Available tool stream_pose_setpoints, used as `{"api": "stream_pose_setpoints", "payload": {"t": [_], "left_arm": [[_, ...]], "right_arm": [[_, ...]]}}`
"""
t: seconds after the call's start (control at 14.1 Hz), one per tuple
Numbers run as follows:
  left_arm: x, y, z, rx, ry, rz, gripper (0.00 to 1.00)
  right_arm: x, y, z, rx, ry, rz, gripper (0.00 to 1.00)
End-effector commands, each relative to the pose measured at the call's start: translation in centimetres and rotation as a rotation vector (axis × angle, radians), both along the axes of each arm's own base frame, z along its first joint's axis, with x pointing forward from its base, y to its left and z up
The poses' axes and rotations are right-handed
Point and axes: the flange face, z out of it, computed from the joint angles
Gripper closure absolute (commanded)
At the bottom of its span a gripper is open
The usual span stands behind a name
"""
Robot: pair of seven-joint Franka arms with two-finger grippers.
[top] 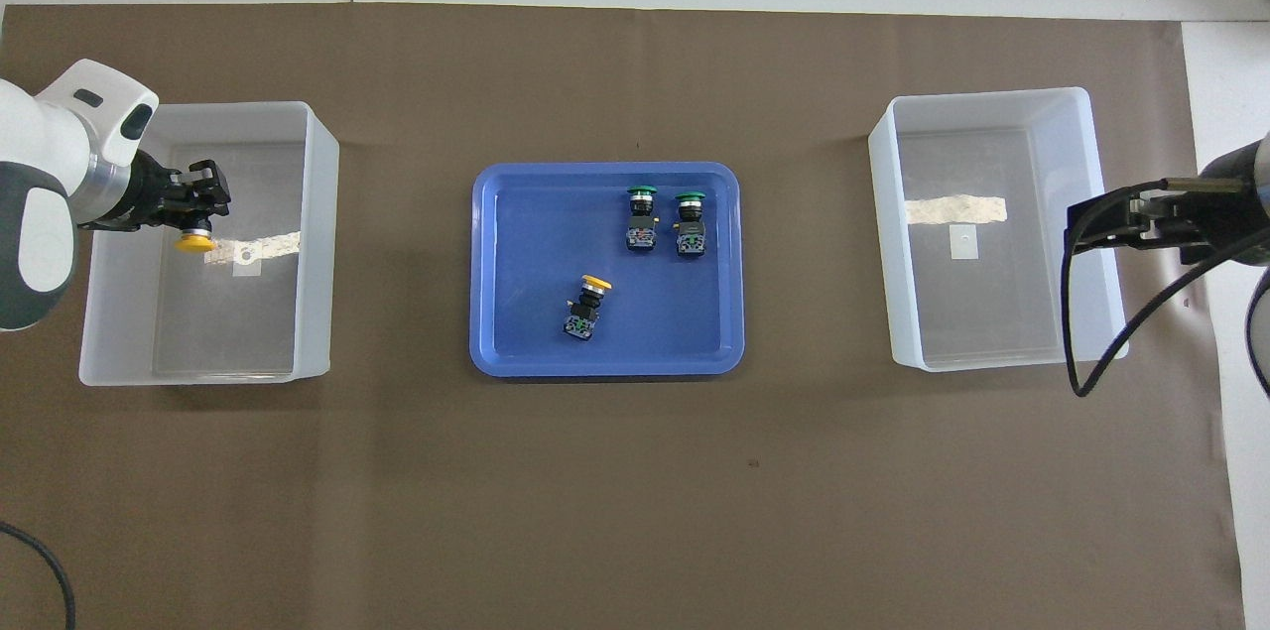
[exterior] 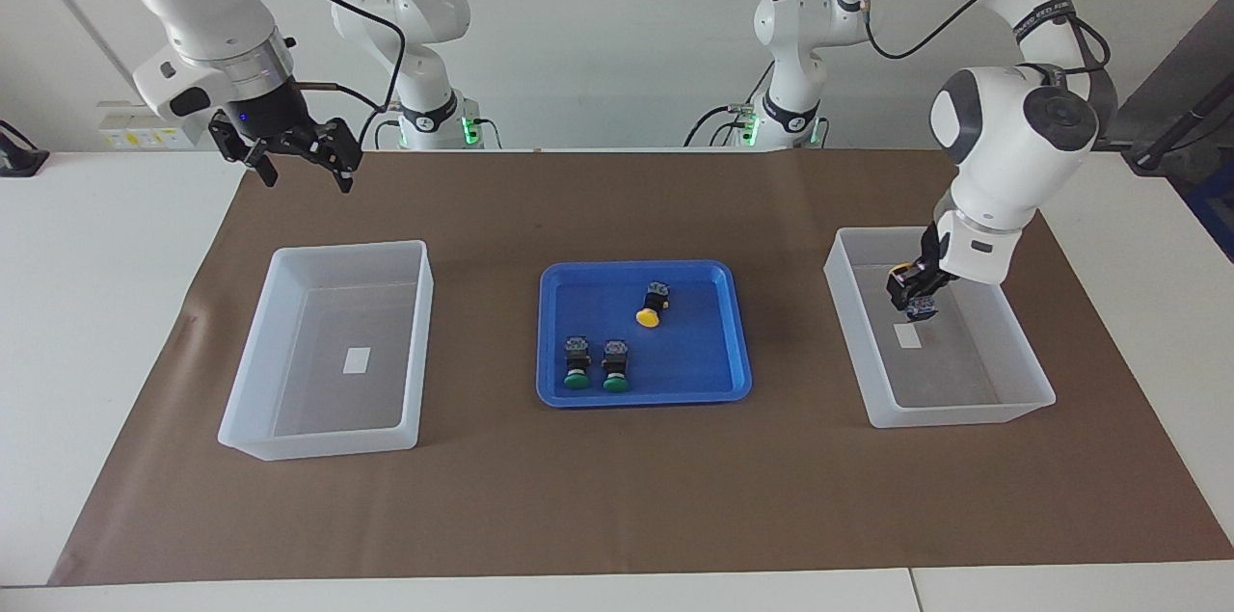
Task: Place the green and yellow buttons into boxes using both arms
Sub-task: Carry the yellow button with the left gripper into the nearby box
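A: Where is the left gripper (exterior: 914,292) sitting right now?

B: It is hanging inside the walls of the box at the left arm's end (top: 317,213), pinching a yellow button (top: 194,242) between its fingers. It is hovering near the box's white label (exterior: 906,335), probably well above the floor, though the height is hard to judge.

A: And the right gripper (exterior: 301,156)?

B: It is waiting in the air with its fingers spread, holding nothing, high above the table. The other box (exterior: 289,439) is lying below it.

A: What is lying in the blue tray (exterior: 742,371)?

B: Three buttons. The second yellow button (exterior: 653,306) is lying tilted toward the tray's middle. The two green buttons (exterior: 597,365) are lying side by side, just apart, close to the tray rim farther from the robots. Open mat is showing between the tray and each box.
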Motion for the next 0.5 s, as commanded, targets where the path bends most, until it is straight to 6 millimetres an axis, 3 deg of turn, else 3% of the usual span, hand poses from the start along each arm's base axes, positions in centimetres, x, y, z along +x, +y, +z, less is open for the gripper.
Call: {"api": "stream_pose_setpoints", "payload": {"t": [0.0,0.21,0.43], "left_arm": [[-3.8,1.8,-3.6,0.001,-0.034,-0.068,1.00],[-4.1,2.4,-5.1,0.003,-0.044,-0.081,1.00],[-4.6,2.4,-6.2,0.004,-0.057,-0.080,1.00]], "right_arm": [[-0.3,-2.2,-0.1,0.006,0.020,-0.044,0.00],[-0.6,-1.3,-0.3,0.030,0.030,-0.038,0.00],[0.5,2.9,-2.3,0.047,-0.063,0.024,0.00]]}}
